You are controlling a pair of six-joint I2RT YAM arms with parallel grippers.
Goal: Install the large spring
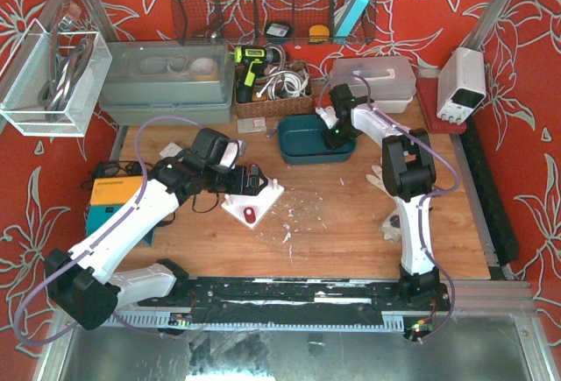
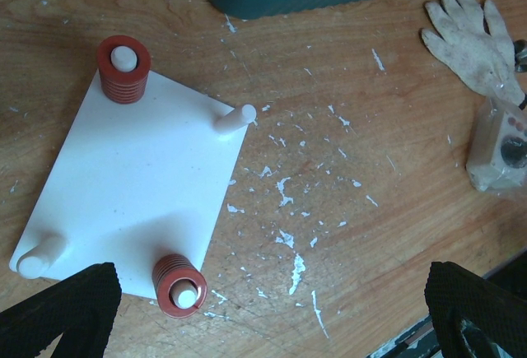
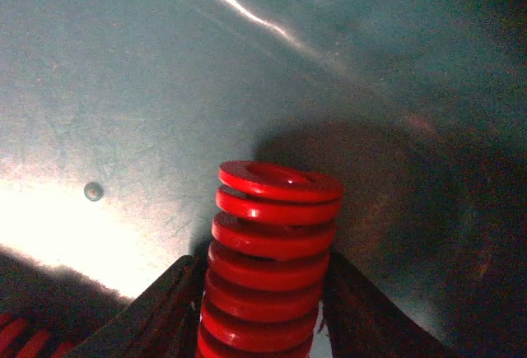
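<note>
Inside the bin [image 3: 123, 86] my right wrist camera works in gloom: a glare streak and a blown-out patch on its inner surface, and heavy shadow beside the spring [image 3: 276, 251]. Outside the bin, the bench [image 2: 370, 127] is bright and evenly lit. The fingers [image 2: 66, 313] of my left tool [image 2: 268, 317] blur dark.

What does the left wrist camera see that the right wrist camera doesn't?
Only the left wrist view: a white plate, two bare pegs, two springs on others, a glove, the wooden table. Only the right wrist view: one red spring up close, between the right hand's fingers. Both: the teal bin and red springs.
</note>
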